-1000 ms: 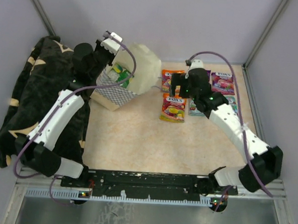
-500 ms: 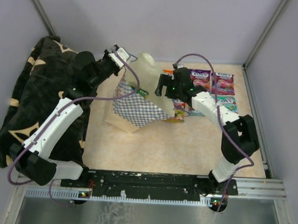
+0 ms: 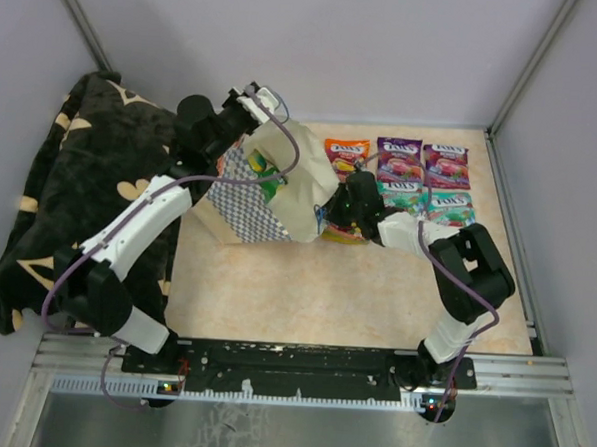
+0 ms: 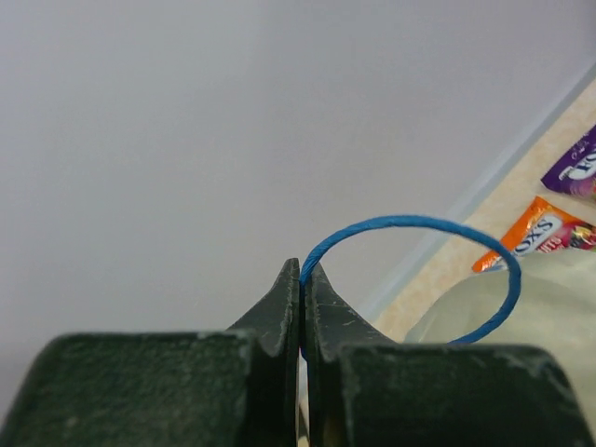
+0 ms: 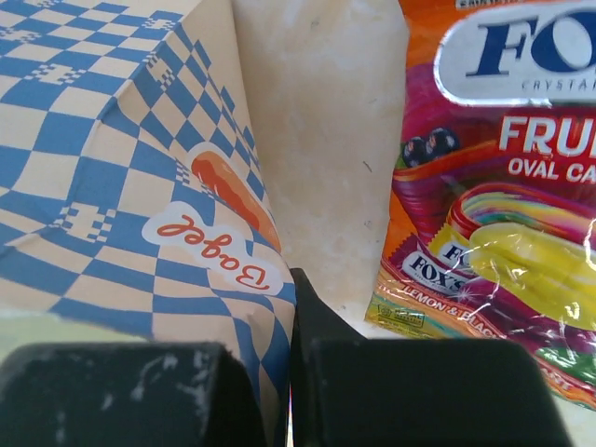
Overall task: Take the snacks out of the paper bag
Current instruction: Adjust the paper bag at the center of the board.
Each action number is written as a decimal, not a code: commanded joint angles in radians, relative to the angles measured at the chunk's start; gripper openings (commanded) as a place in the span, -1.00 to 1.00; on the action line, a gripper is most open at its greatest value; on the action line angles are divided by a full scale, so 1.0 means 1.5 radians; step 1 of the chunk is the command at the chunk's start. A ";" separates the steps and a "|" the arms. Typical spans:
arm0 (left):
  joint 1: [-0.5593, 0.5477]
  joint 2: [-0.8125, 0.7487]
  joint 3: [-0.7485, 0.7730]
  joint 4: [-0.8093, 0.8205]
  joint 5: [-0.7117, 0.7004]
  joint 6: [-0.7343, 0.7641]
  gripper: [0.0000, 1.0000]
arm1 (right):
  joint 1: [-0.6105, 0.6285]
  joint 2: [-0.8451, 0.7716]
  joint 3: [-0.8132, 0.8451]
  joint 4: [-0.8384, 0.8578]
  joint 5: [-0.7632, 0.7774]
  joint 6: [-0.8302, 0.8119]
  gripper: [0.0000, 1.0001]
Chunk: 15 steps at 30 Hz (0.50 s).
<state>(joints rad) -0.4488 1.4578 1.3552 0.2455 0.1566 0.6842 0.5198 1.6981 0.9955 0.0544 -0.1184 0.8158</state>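
My left gripper (image 3: 253, 93) sits at the upper centre-left of the overhead view. Its jaws are pressed together on the blue string handle (image 4: 419, 223) of the paper bag (image 3: 298, 188), and in the left wrist view the loop arches out to the right from between my fingers. The bag is held up at a tilt at the upper centre-left of the overhead view, and a green packet (image 3: 268, 172) shows between its checkered band and its cream paper. My right gripper (image 3: 331, 217) is at the bag's right side, closed on the bag's blue-white checkered edge; the right wrist view shows the paper running down between my fingers. An orange-and-yellow packet (image 5: 494, 214) lies flat partly under that gripper. At the upper right of the overhead view an orange packet (image 3: 345, 152), a purple packet (image 3: 399, 159) and a purple-pink packet (image 3: 446, 163) lie in a row, with two teal packets (image 3: 405, 196) just below them. A black floral blanket (image 3: 60, 191) fills the left side.
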 commanded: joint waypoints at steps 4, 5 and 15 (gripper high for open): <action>0.045 0.160 0.092 0.226 0.126 -0.084 -1.00 | 0.033 0.051 -0.126 0.408 0.108 0.258 -1.00; 0.053 0.176 0.106 0.231 0.156 -0.102 -1.00 | 0.035 0.069 -0.124 0.440 0.131 0.275 -1.00; 0.095 0.115 0.161 -0.038 0.368 -0.131 -0.25 | 0.040 0.256 0.069 0.494 0.286 0.336 -1.00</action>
<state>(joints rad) -0.3199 1.7546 1.6371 0.3271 0.6033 0.5198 0.5732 2.0418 0.9710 0.7036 0.1768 1.2556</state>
